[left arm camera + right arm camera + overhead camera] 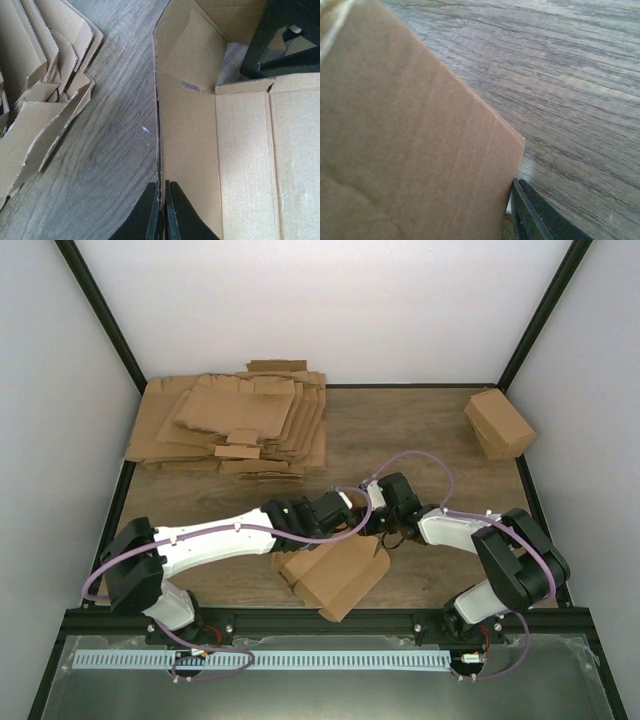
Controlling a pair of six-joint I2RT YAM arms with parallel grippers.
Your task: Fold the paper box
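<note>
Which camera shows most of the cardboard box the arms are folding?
The top camera. It shows most of the box, partly folded, with some of its outline hidden by the arms. The left wrist camera sees its inside walls up close, with the left hand pinching one edge. The right wrist camera sees one plain brown side.

A thick, untidy pile of flat brown cardboard sheets [235,425] lies at the far left corner of the wooden tabletop [400,435], while a closed brown cardboard cuboid [498,423] sits askew at its far right corner, well apart.
</note>
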